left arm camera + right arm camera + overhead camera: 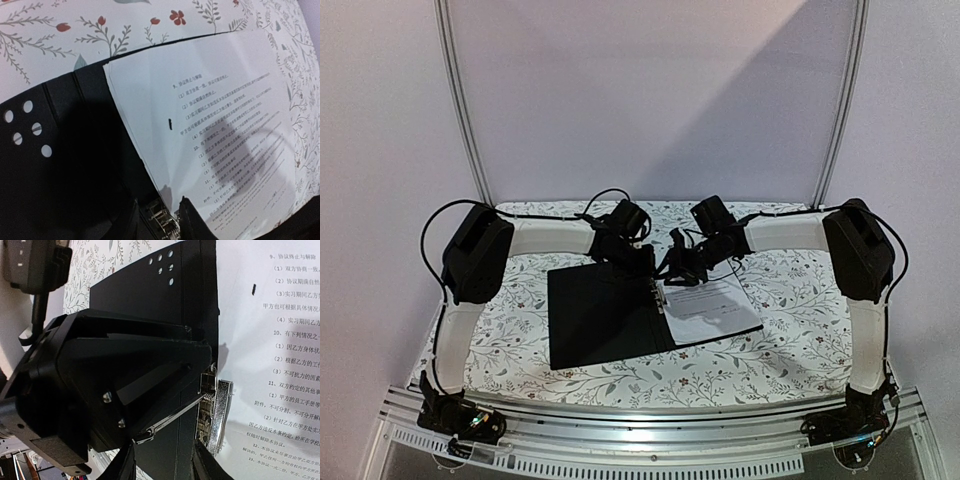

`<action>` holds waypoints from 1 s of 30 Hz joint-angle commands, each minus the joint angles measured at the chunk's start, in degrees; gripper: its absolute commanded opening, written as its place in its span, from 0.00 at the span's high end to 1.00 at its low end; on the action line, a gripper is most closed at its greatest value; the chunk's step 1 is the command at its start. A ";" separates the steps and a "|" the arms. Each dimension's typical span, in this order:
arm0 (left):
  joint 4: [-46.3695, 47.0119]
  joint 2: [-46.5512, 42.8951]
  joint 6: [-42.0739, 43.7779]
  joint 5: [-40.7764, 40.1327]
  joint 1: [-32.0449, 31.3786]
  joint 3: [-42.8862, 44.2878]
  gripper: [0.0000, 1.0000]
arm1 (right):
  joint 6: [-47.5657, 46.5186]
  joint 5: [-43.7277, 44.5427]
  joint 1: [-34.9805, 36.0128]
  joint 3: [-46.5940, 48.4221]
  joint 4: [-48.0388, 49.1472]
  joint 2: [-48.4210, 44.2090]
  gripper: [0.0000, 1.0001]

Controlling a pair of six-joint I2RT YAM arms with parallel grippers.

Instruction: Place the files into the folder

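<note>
The folder (pixel 600 320) lies open on the table with its black inside up; it also shows in the left wrist view (pixel 60 190) and the right wrist view (pixel 150 290). A white sheet with fine black text, one of the files (pixel 710 305), lies on the folder's right half (pixel 225 125) (pixel 270 340). The metal clip (pixel 216 410) sits on the sheet's edge by the spine, its lever (pixel 170 420) raised. My left gripper (pixel 638 262) (pixel 160 222) is open, its fingers either side of the clip (pixel 162 220). My right gripper (pixel 672 272) (pixel 164 465) is open just above the spine, beside the left one.
The tablecloth (pixel 780 340) has a floral print. The left gripper's black body (pixel 115 380) fills much of the right wrist view, close to my right fingers. A metal rail (pixel 650 420) runs along the near edge. No other sheets show.
</note>
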 commanded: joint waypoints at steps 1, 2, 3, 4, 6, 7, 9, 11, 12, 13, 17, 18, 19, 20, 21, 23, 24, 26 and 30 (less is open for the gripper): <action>0.10 1.46 -0.80 0.45 -0.70 0.80 0.74 | 0.04 -0.20 0.43 1.45 0.66 1.66 0.63; 0.08 1.45 -0.88 0.43 -0.70 0.72 0.75 | -0.01 -0.15 0.48 1.45 0.72 1.70 0.63; 0.02 1.45 -0.98 0.45 -0.70 0.63 0.75 | -0.01 -0.19 0.43 1.45 0.88 1.74 0.63; 0.07 1.36 -1.07 0.48 -0.70 0.53 0.75 | -0.09 -0.27 0.50 1.45 0.97 1.83 0.62; 0.01 1.37 -1.20 0.61 -0.70 0.51 0.76 | 0.05 -0.40 0.44 1.45 1.16 1.98 0.62; 0.06 1.42 -1.22 0.67 -0.70 0.53 0.76 | 0.15 -0.41 0.49 1.45 1.25 2.01 0.62; -0.01 1.53 -1.36 0.64 -0.70 0.46 0.79 | 0.24 -0.72 0.46 1.45 1.29 2.25 0.63; -0.04 1.44 -1.44 0.88 -0.70 0.29 0.81 | 0.29 -0.93 0.46 1.33 1.48 2.45 0.63; -0.07 1.40 -1.37 0.96 -0.70 0.15 0.83 | 0.33 -1.00 0.50 1.28 1.63 2.49 0.64; -0.04 1.27 -1.35 0.83 -0.77 -0.01 0.83 | 0.34 -1.10 0.51 1.15 1.81 2.53 0.64; 1.35 0.63 -1.84 1.52 -0.71 -1.19 0.83 | 0.59 -1.63 0.45 0.73 2.54 2.56 0.65; 1.91 0.39 -2.13 1.76 -0.72 -1.49 0.83 | 0.64 -1.64 0.47 0.56 2.81 2.30 0.65; 2.31 0.13 -2.40 1.99 -0.72 -1.82 0.83 | 0.68 -1.60 0.48 0.31 3.07 2.04 0.65; 2.70 -0.16 -2.60 2.08 -0.70 -2.03 0.82 | 0.75 -1.45 0.44 0.00 3.37 1.66 0.65; 2.96 -0.28 -2.78 2.30 -0.70 -2.17 0.82 | 0.78 -1.18 0.43 -0.23 3.77 1.33 0.65; 3.15 -0.31 -2.97 2.79 -0.70 -2.12 0.82 | 0.76 -0.75 0.47 -0.31 3.81 0.41 0.64; 3.17 -0.23 -3.01 2.96 -0.70 -2.04 0.82 | 0.66 -0.54 0.46 -0.31 3.73 0.23 0.64; 3.13 0.03 -3.02 3.15 -0.70 -1.94 0.82 | 0.60 -0.53 0.46 -0.18 3.67 0.29 0.64; 2.98 0.25 -3.12 3.38 -0.61 -2.14 0.83 | 1.09 -1.58 0.37 -0.13 3.57 1.66 0.64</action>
